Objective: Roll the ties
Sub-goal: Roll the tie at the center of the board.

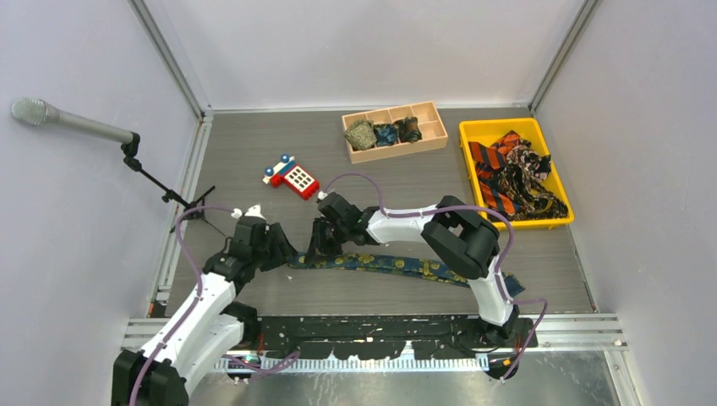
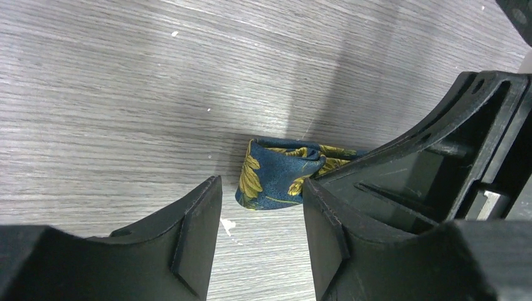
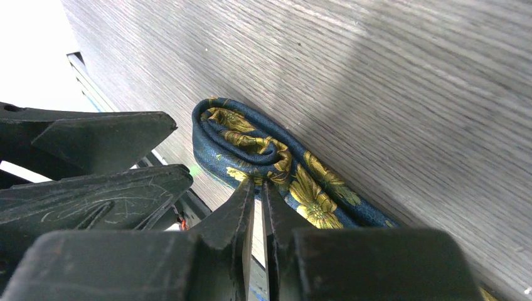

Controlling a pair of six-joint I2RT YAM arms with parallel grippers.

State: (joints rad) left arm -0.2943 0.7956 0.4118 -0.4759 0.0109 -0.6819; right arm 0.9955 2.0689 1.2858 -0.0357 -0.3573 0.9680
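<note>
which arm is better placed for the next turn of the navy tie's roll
Right. The right tool pinches the navy tie at its started coil; the left tool is open near the folded end, holding nothing.

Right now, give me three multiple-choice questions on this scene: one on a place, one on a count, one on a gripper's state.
1. Where is the loose pile of ties? A in a black bag; B in the yellow bin; C in a glass jar.
2. How many rolled ties sit in the wooden divided box? A one; B three; C six.
3. The left gripper is: A open; B shut empty; C shut on fabric.
Answers: B, the tangle fills the bin; B, three coils lie side by side; A, its fingers stand apart, the navy floral tie showing in the gap.
</note>
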